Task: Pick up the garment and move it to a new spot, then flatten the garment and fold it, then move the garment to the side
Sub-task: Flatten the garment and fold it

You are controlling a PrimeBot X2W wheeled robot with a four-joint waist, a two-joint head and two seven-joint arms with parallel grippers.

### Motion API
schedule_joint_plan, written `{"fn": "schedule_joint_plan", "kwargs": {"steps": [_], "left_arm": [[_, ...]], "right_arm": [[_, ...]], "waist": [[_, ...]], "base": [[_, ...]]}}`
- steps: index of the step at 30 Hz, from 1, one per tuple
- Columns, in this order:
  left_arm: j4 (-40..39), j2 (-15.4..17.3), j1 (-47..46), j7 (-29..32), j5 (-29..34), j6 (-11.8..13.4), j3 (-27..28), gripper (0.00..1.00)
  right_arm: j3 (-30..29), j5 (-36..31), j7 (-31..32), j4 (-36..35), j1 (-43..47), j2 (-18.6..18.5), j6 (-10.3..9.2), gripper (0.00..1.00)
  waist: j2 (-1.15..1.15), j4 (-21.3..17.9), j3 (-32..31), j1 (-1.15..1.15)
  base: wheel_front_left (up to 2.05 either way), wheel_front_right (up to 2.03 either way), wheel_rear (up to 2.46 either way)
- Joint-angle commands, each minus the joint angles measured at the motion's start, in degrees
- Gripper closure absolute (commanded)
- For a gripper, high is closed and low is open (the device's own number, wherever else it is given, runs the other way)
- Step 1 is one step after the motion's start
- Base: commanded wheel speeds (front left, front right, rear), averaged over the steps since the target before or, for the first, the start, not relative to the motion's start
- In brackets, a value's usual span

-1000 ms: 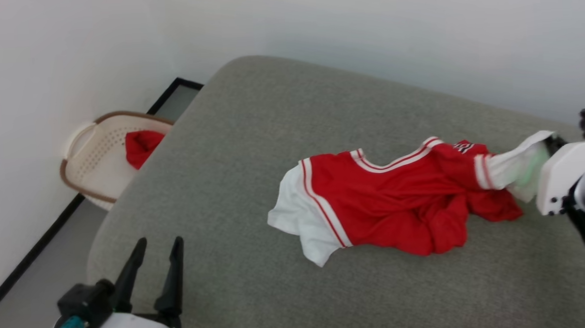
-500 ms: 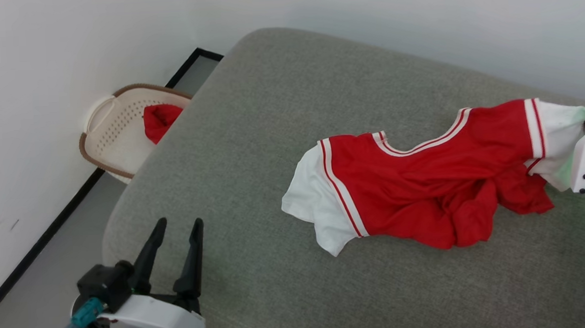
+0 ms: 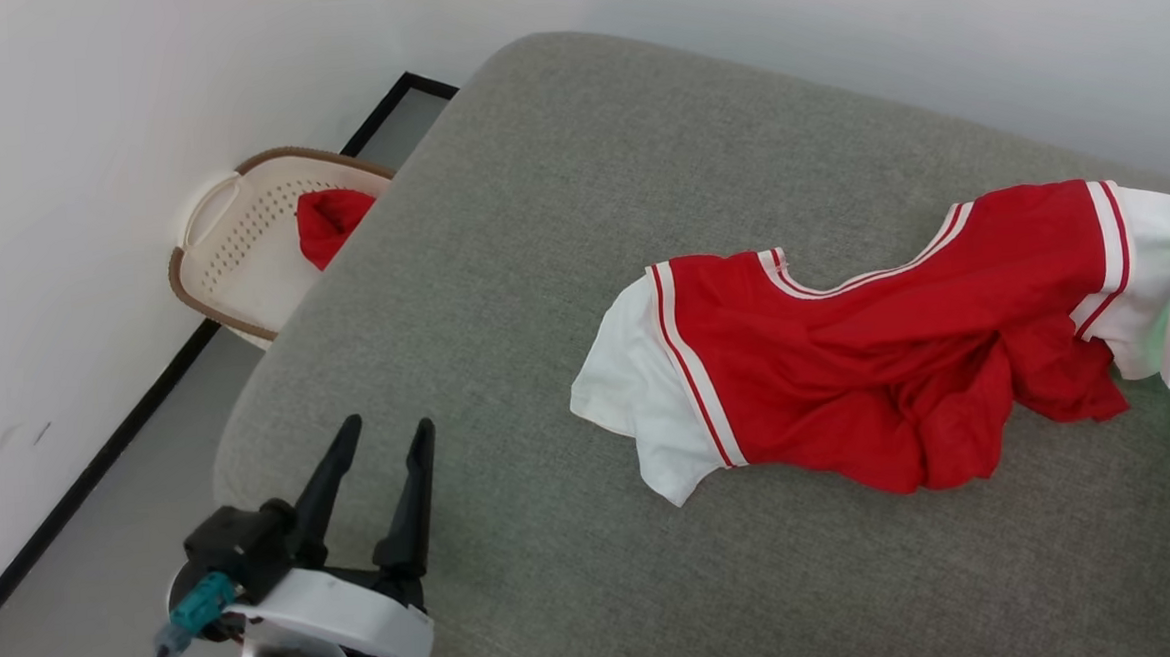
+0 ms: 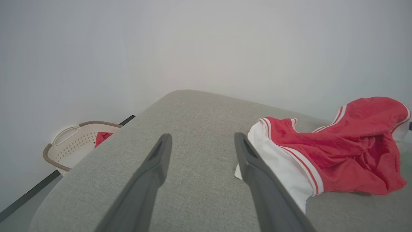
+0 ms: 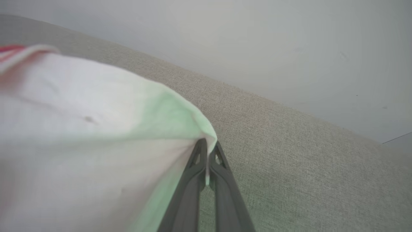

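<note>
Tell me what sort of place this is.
Likely a home-style room set up for laundry folding: a grey upholstered cushion, a laundry basket on the floor by the white wall, and a red jersey lying on it.

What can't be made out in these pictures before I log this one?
Head view: the garment lies bunched, its lower half folded over itself, so its front is hidden.
Right wrist view: the right gripper pinches its white sleeve, which is blurred by closeness; depth of grip unclear.
Head view: the red cloth in the basket is partly hidden by the cushion edge; unidentifiable.
</note>
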Motion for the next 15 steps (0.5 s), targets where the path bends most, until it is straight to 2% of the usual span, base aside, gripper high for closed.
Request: {"fn": "schedule_joint_plan", "kwargs": {"steps": [1,2,3,4,5,15], "left_arm": [[0.17,0.12,-0.76,0.00,-0.07,-0.32,-0.19,0.00],[0.17,0.12,-0.76,0.00,-0.07,-0.32,-0.19,0.00],[0.25,0.20,-0.89,0.00,-0.23,-0.29,-0.36,0.00],[0.34,0.28,-0.97,0.00,-0.37,-0.29,-0.52,0.00],[0.42,0.38,-0.97,0.00,-0.37,-0.30,-0.65,0.00],[0.90,1.64,-0.65,0.00,-0.63,-0.31,-0.48,0.00]], "right_arm": [[-0.67,-0.81,-0.51,0.30,-0.95,0.08,-0.02,0.60],[-0.67,-0.81,-0.51,0.30,-0.95,0.08,-0.02,0.60],[-0.99,-1.14,-0.58,0.49,-1.02,0.20,-0.02,0.36],[-1.17,-1.55,-0.90,0.71,-1.07,0.33,-0.02,0.06],[-1.37,-1.70,-1.08,0.92,-1.15,0.45,-0.02,0.00],[-0.79,-2.72,-3.85,2.71,-3.50,2.46,-0.02,0.00]], "waist": [[-0.01,-0.02,-0.06,0.00],[-0.01,-0.02,-0.06,0.00],[-0.01,-0.03,-0.12,0.00],[-0.01,-0.06,-0.22,0.00],[-0.01,-0.10,-0.33,0.00],[-0.01,-2.52,-2.77,0.00]], "base": [[0.00,0.00,0.00],[0.00,0.00,0.00],[0.00,0.00,0.00],[0.00,0.00,0.00],[0.00,0.00,0.00],[0.00,0.00,0.00]]}}
